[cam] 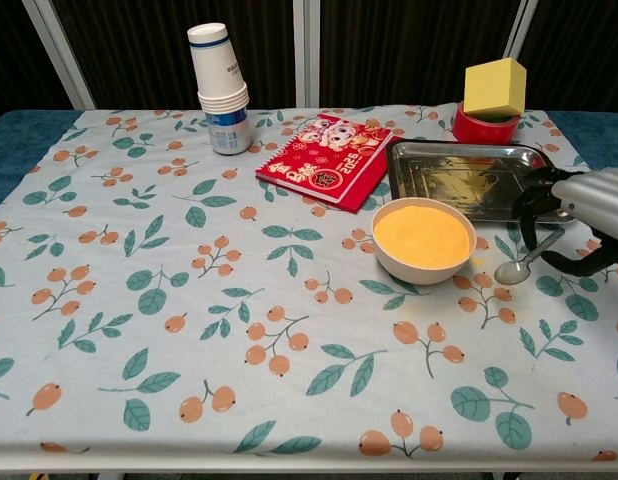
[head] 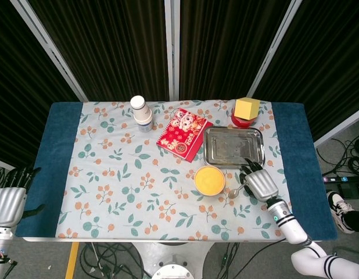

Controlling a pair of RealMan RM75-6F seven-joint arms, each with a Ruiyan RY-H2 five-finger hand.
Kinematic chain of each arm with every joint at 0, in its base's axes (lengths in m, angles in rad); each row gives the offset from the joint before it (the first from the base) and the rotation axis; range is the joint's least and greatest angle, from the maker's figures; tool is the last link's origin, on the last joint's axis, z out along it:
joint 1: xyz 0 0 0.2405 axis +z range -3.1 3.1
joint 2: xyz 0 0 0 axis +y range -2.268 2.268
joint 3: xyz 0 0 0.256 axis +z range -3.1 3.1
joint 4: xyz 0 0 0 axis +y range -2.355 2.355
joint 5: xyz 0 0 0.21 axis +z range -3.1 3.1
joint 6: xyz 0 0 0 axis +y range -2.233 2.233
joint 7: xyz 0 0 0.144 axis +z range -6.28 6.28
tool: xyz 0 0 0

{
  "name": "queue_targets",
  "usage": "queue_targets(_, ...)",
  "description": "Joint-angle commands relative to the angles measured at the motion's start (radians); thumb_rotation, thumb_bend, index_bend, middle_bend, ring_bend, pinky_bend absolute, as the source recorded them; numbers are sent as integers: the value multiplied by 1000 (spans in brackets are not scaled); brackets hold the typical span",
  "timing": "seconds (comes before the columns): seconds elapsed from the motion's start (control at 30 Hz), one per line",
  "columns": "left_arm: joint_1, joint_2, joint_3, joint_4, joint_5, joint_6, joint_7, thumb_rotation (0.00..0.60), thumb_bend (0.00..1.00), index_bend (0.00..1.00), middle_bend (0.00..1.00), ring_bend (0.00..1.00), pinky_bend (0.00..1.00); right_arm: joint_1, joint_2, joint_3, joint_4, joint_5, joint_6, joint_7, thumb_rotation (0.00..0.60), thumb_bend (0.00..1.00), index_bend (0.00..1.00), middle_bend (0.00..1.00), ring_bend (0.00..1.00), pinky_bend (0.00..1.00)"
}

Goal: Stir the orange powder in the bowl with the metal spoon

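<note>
A white bowl (cam: 423,238) filled with orange powder (head: 209,180) sits right of the table's centre. The metal spoon (cam: 519,262) is to the bowl's right and slants, its scoop low near the cloth and its handle rising into my right hand (cam: 589,205). That hand (head: 259,183) pinches the handle between its dark fingers and thumb, just right of the bowl and in front of the steel tray. My left hand (head: 7,202) hangs off the table's near left corner, fingers spread and holding nothing.
A steel tray (cam: 476,180) lies just behind the bowl and spoon. A red booklet (cam: 326,160) lies left of the tray. A stack of paper cups (cam: 219,85) stands at the back left. A yellow block (cam: 494,87) rests on a red tape roll at the back right.
</note>
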Motion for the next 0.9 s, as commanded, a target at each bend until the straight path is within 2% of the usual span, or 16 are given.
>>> queue_targets(0.03, 1, 0, 0, 0, 4, 5, -1, 600, 95, 170, 118, 71, 101, 17, 86, 26, -109, -11, 22, -20, 600, 402, 576, 251, 21, 162)
queue_targets(0.17, 2, -2, -1, 3, 8, 9, -4, 600, 95, 170, 118, 71, 101, 63, 117, 73, -175, 26, -20, -64, 600, 402, 577, 248, 21, 160)
queue_targets(0.27, 3, -2, 0, 5, 8, 11, -7, 600, 95, 170, 118, 71, 101, 104, 95, 101, -177, 63, -63, -123, 600, 402, 578, 243, 21, 161)
queue_targets(0.47, 7, -8, 1, 18, 6, 11, -22, 600, 95, 170, 118, 71, 102, 171, 17, 124, -153, 147, -146, -222, 600, 402, 567, 233, 20, 161)
queue_targets(0.6, 6, -14, 0, 34, 0, 5, -37, 600, 96, 170, 118, 71, 101, 196, -25, 125, -138, 178, -164, -266, 600, 397, 549, 228, 13, 155)
queue_targets(0.77, 7, -24, -2, 53, -1, 6, -51, 600, 94, 170, 118, 71, 101, 203, -34, 122, -165, 227, -171, -303, 600, 305, 419, 216, 6, 140)
queue_targets(0.9, 5, -32, -4, 68, -6, 0, -63, 600, 94, 170, 118, 71, 101, 201, -18, 114, -201, 256, -172, -320, 600, 214, 364, 208, 1, 132)
